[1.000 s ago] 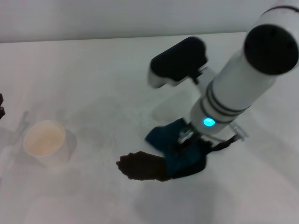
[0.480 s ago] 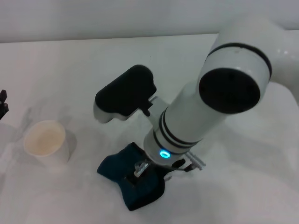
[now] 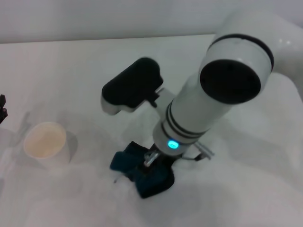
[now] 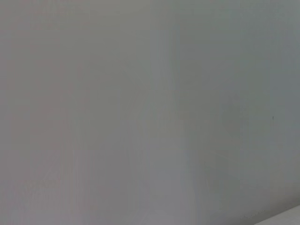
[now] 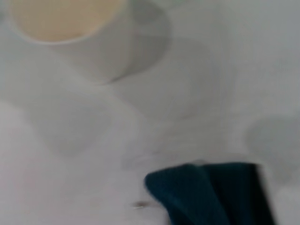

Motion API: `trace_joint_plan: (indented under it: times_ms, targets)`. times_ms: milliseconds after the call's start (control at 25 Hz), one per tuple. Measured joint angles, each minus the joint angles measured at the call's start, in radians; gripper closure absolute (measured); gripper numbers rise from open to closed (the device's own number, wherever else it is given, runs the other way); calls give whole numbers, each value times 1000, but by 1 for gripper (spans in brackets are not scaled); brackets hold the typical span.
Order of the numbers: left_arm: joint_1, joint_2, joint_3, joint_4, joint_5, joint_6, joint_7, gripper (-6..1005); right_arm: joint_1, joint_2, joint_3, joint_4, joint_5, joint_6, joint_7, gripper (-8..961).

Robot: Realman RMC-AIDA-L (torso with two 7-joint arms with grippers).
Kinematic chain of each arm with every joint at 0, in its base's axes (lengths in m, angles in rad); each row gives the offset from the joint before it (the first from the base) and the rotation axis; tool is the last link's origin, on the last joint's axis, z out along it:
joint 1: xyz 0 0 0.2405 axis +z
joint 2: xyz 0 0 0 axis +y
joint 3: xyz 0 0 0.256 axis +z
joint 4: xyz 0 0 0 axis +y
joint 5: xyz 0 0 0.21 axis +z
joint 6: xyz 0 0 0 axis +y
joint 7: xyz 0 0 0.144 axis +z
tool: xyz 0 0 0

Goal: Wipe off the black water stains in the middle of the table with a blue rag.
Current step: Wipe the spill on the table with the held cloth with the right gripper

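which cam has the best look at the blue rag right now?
Head view: the blue rag lies bunched on the table under the right gripper, with most of its outline visible and the paper cup off to its left. Right wrist view shows only a cropped, blurred corner of it. Left wrist view shows none of it.

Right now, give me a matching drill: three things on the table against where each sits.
Things:
1. blue rag
2. paper cup
3. right gripper

Places:
A. pressing down on the cloth
B. bunched on the table, under the right arm
C. standing apart, toward the robot's left

Pairs: 1-B, 2-C, 3-A
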Motion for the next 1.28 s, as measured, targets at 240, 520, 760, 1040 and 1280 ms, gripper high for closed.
trace_joint_plan:
  times_ms: [240,520,760,1040,1280]
  targets:
    - [2,0,0,0,-1,0,0,119,2,-2,74,35,-112,79,-5,873]
    - [5,-1,0,0,-1,-1,0,120,17,0,91,120,-133,78,-29,880]
    - [6,-2,0,0,-4,-13,0,120,12,1,67,43,-23,29,-78,880]
    - [-2,-1,0,9,-4,-14,0,120,65,0,-58,55,107,-55,-76,881]
    - [-3,-2,3,13,-4,-14,0,120,127,0,-158,94,224,-114,-79,880]
